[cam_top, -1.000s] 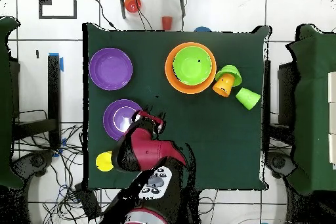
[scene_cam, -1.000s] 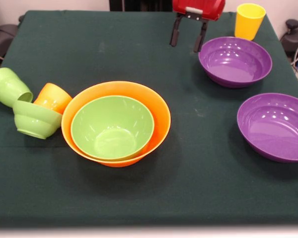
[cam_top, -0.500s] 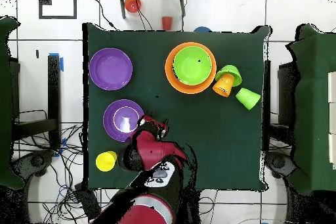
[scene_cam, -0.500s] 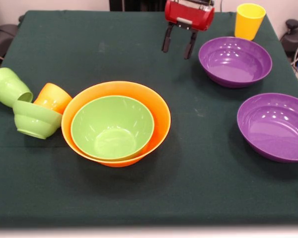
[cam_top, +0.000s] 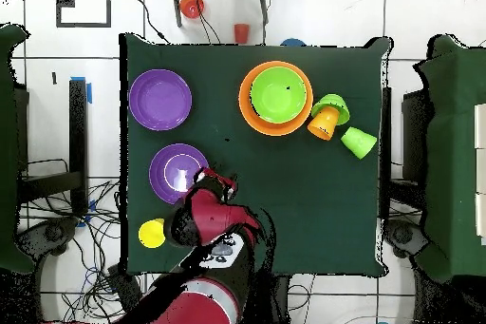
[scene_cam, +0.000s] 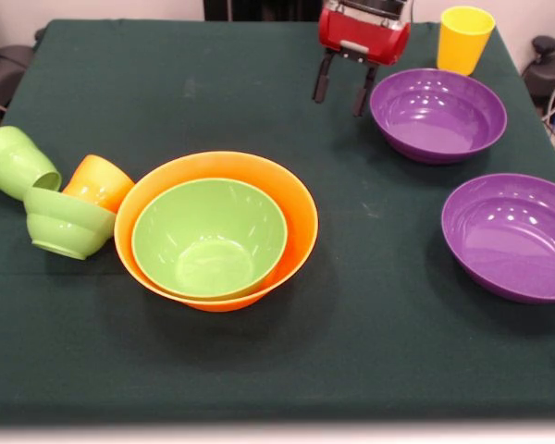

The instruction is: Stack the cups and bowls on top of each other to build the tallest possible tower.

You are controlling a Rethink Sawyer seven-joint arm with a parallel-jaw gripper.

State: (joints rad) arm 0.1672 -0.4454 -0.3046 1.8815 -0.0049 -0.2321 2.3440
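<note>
At table centre, your tower (scene_cam: 216, 231) stands barely begun: a green bowl (scene_cam: 209, 237) nested upright in the big orange bowl (scene_cam: 287, 199), and nothing more on it. Touching the orange bowl's side in the front view, a small green bowl (scene_cam: 67, 222) and an orange cup (scene_cam: 99, 181) lie tipped together, with a green cup (scene_cam: 17, 162) on its side just beyond them. Well apart across the cloth sit two purple bowls (scene_cam: 437, 115) (scene_cam: 511, 236), both upright and empty, and a yellow cup (scene_cam: 463, 38) stands behind the farther one at the table's edge. You can judge most of the job as still ahead: both purple bowls, the small green bowl and three cups remain loose, while no blue bowl shows on the table. A red cup (cam_top: 242, 32) appears only in the overhead view, on the floor off the table. Your gripper (scene_cam: 343, 82) hangs empty with its fingers (scene_cam: 322, 81) spread, just beside the farther purple bowl's rim and near the yellow cup, well away from the tower. That bowl looks like the closest piece to take, though you would need to carry it across the table (scene_cam: 166, 83) to the stack.
</note>
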